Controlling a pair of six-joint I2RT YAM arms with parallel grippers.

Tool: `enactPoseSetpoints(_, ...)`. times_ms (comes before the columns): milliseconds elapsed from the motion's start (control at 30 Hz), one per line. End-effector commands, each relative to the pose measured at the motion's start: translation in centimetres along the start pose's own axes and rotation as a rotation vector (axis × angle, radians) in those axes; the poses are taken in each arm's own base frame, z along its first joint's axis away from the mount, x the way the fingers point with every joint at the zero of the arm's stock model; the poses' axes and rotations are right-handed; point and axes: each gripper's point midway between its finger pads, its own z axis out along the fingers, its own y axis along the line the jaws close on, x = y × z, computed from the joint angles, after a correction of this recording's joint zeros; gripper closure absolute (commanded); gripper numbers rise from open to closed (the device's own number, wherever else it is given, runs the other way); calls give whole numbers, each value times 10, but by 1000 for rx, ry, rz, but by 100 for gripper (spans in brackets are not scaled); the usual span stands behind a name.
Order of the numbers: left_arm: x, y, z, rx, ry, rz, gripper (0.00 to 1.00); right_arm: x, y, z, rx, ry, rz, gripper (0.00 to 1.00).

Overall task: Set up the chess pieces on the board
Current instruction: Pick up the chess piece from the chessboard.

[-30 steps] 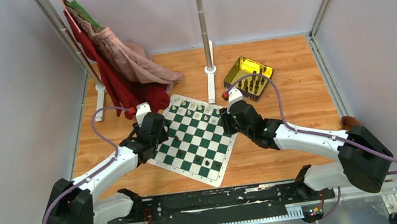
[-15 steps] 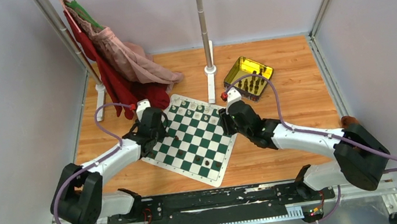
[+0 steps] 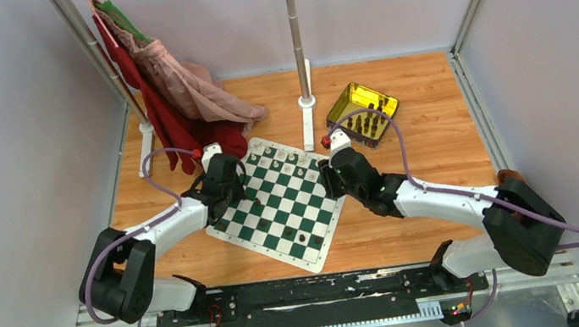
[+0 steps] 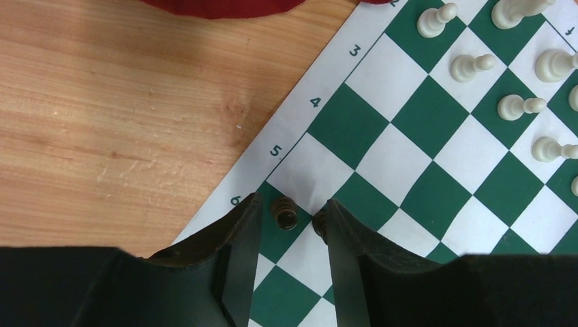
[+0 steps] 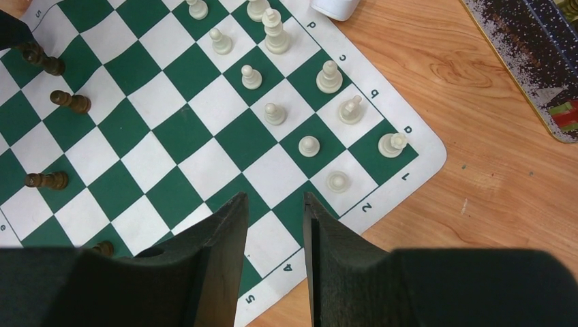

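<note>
The green and white board [image 3: 275,210] lies tilted between my arms. Cream pieces [image 3: 286,161] stand along its far edge; they also show in the left wrist view [image 4: 470,65] and the right wrist view [image 5: 275,112]. A few dark pieces [image 3: 302,236] stand scattered on it. My left gripper [image 4: 294,201] is open at the board's left edge, with a dark piece [image 4: 285,211] standing between the fingers, untouched. A second dark piece [image 4: 317,226] is half hidden by the right finger. My right gripper [image 5: 274,195] is open and empty over the board's right edge.
A tin box, yellow inside, with dark pieces sits at the back right. A metal pole with a white base [image 3: 308,109] stands just behind the board. Red and pink clothes [image 3: 175,102] hang on a rack at the back left. More dark pieces [image 5: 70,101] stand left of the right gripper.
My left arm has reached further forward along the board's left edge. The right gripper has shifted slightly to the left. Both stay open.
</note>
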Motion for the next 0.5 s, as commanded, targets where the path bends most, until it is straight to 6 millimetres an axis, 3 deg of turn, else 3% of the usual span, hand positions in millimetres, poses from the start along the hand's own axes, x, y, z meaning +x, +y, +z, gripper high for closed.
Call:
enactPoseSetpoints(0, -10, -5, 2, 17, -16, -17, 56, -9, -5, 4, 19, -23, 7, 60)
enactPoseSetpoints(467, -3, 0, 7, 6, 7, -20, 60, -6, -4, 6, 20, -15, 10, 60)
